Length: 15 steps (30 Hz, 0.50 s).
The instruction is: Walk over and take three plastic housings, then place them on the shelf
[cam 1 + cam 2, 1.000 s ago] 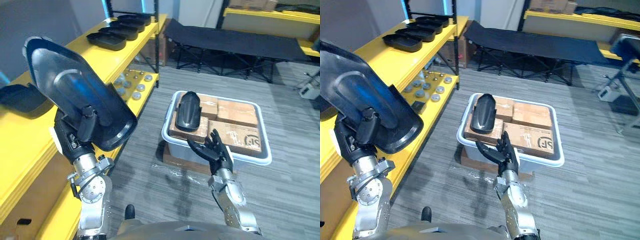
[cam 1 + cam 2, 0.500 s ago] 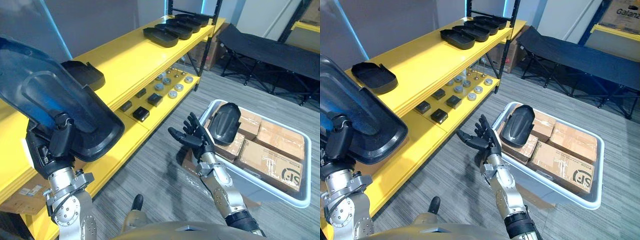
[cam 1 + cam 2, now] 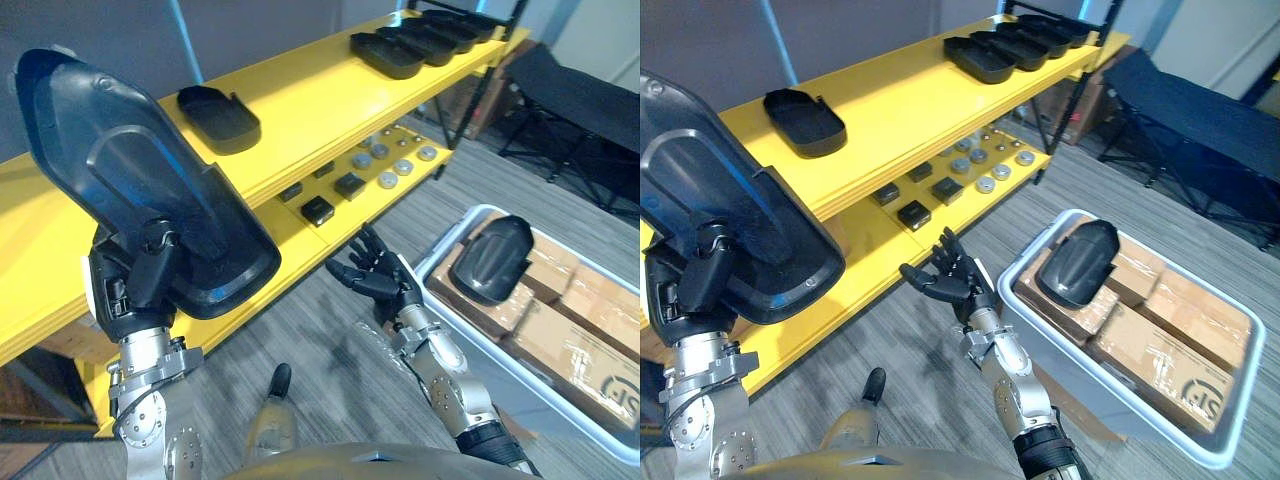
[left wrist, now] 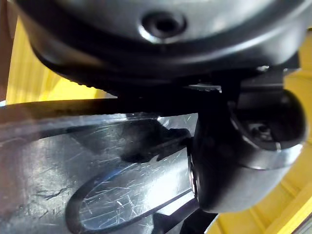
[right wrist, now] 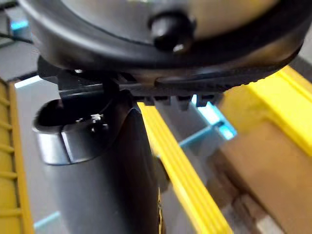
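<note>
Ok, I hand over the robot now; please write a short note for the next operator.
Left hand: shut on a black housing, held up near the shelf.
Right hand: open, empty, between shelf and bin.
Top shelf: one lone housing, plus a row at the far end.
Another housing lies on boxes in the bin.
Left to do: put the held housing on the shelf, probably then the bin one.

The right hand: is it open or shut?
Open. The right hand has straight, spread fingers and holds nothing.
</note>
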### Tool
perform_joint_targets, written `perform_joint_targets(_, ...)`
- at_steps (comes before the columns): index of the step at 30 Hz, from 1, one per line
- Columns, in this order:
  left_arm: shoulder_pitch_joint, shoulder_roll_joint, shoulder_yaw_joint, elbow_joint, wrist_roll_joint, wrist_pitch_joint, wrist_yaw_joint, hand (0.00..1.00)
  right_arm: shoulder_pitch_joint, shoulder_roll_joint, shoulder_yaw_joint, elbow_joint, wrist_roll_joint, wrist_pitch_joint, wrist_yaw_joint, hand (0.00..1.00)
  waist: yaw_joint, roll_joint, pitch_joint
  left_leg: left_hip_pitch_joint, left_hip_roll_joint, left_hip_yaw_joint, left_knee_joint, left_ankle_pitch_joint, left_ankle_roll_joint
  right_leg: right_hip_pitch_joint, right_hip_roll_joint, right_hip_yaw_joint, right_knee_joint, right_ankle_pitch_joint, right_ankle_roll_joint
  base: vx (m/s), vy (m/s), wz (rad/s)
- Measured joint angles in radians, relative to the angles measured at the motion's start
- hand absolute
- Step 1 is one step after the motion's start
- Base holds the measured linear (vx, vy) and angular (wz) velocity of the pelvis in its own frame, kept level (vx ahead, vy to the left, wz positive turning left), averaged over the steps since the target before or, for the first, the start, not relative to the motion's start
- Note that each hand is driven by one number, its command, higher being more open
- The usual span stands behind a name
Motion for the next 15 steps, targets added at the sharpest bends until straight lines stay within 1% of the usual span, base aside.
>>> perform_joint_targets(1, -0.01, 0.015, -0.022, 0.0, 0.0, 0.0, -0.034, 0.0, 0.003, 0.002, 0.006, -0.006, -0.002, 0.0, 0.007, 1.0, 0.0, -0.006, 0.004, -0.001, -0.014, -0.02, 0.0, 0.006, -0.002, -0.003, -0.011, 0.028, 0.052, -0.037, -0.037, 0.01, -0.02, 0.97)
perform_joint_targets(2, -0.026, 0.034, -0.046, 0.0, -0.007, 0.003, -0.07, 0.0, 0.013, -0.003, 0.008, -0.019, -0.004, -0.002, 0.007, 1.0, -0.011, -0.01, 0.006, -0.001, -0.036, -0.056, 0.0, 0.013, 0.001, -0.003, -0.014, 0.102, 0.096, -0.05, -0.059, 0.02, -0.021, 1.0)
perform_joint_targets(3, -0.032, 0.042, -0.06, 0.0, -0.01, 0.003, -0.089, 0.0, 0.02, -0.008, 0.007, -0.026, -0.003, -0.003, 0.007, 1.0, -0.018, -0.009, 0.008, -0.001, -0.043, -0.065, 0.001, 0.016, 0.003, -0.003, -0.015, 0.128, 0.12, -0.05, -0.059, 0.02, -0.006, 1.07)
perform_joint_targets(4, -0.043, 0.063, -0.086, 0.0, -0.014, 0.003, -0.133, 0.0, 0.037, -0.018, 0.007, -0.044, 0.0, -0.004, 0.008, 1.0, -0.027, -0.011, 0.007, -0.001, -0.049, -0.062, 0.001, 0.022, 0.011, -0.002, -0.017, 0.162, 0.162, -0.05, -0.059, 0.01, 0.001, 0.73)
perform_joint_targets(5, -0.049, 0.073, -0.095, 0.0, -0.019, 0.003, -0.149, 0.0, 0.042, -0.023, 0.007, -0.052, 0.0, -0.005, 0.011, 1.0, -0.027, -0.012, 0.007, -0.001, -0.049, -0.054, 0.001, 0.023, 0.013, -0.002, -0.019, 0.164, 0.17, -0.05, -0.059, 0.02, 0.001, 0.54)
perform_joint_targets(6, -0.057, 0.082, -0.1, 0.0, -0.026, 0.003, -0.172, 0.0, 0.042, -0.031, 0.008, -0.057, -0.001, -0.006, 0.021, 1.0, -0.025, -0.015, 0.009, -0.001, -0.049, -0.039, 0.001, 0.027, 0.017, -0.001, -0.023, 0.163, 0.173, -0.053, -0.054, 0.03, -0.004, 0.05)
perform_joint_targets(8, -0.057, 0.081, -0.094, 0.0, -0.035, 0.004, -0.175, 0.0, 0.035, -0.029, 0.008, -0.058, -0.016, -0.006, 0.03, 1.0, -0.023, -0.018, 0.012, -0.001, -0.051, -0.016, 0.001, 0.029, 0.019, 0.0, -0.027, 0.17, 0.146, -0.06, -0.044, 0.03, -0.006, -0.25)
perform_joint_targets(10, -0.058, 0.079, -0.091, 0.0, -0.035, 0.004, -0.155, 0.0, 0.038, -0.032, 0.01, -0.057, -0.02, -0.006, 0.035, 1.0, -0.027, -0.016, 0.021, -0.001, -0.048, 0.015, 0.001, 0.036, 0.014, 0.0, -0.027, 0.195, 0.099, -0.081, -0.015, 0.0, -0.011, -0.4)
perform_joint_targets(11, -0.058, 0.079, -0.091, 0.0, -0.036, 0.004, -0.151, 0.0, 0.04, -0.035, 0.009, -0.058, -0.02, -0.006, 0.035, 1.0, -0.029, -0.013, 0.026, -0.001, -0.045, 0.019, 0.001, 0.037, 0.014, 0.0, -0.027, 0.196, 0.093, -0.09, -0.005, -0.08, -0.035, -0.3)
perform_joint_targets(12, -0.056, 0.072, -0.098, 0.002, -0.043, 0.004, -0.148, 0.0, 0.05, -0.041, 0.005, -0.058, -0.019, -0.006, 0.035, 1.0, -0.034, 0.001, 0.037, -0.001, -0.036, 0.025, 0.001, 0.04, 0.017, -0.003, -0.019, 0.208, 0.085, -0.11, 0.013, -0.1, -0.036, -0.12)
perform_joint_targets(13, -0.055, 0.067, -0.102, 0.002, -0.043, 0.004, -0.147, 0.0, 0.057, -0.044, 0.003, -0.058, -0.019, -0.006, 0.035, 1.0, -0.042, 0.01, 0.042, -0.001, -0.029, 0.025, 0.001, 0.037, 0.015, -0.003, -0.013, 0.208, 0.09, -0.112, 0.012, -0.16, -0.038, -0.01)
perform_joint_targets(14, -0.055, 0.06, -0.11, 0.002, -0.043, 0.004, -0.149, 0.0, 0.075, -0.06, -0.003, -0.058, -0.019, -0.006, 0.035, 1.0, -0.052, 0.026, 0.051, -0.003, -0.015, 0.039, 0.001, 0.023, 0.017, -0.003, 0.001, 0.204, 0.09, -0.114, 0.008, -0.13, -0.012, 0.13)
perform_joint_targets(15, -0.055, 0.061, -0.113, 0.003, -0.044, 0.004, -0.148, 0.0, 0.084, -0.059, -0.004, -0.058, -0.019, -0.006, 0.035, 1.0, -0.056, 0.019, 0.055, -0.008, -0.014, 0.052, 0.003, -0.01, 0.018, -0.004, -0.001, 0.202, 0.084, -0.113, 0.006, -0.13, 0.003, 0.25)
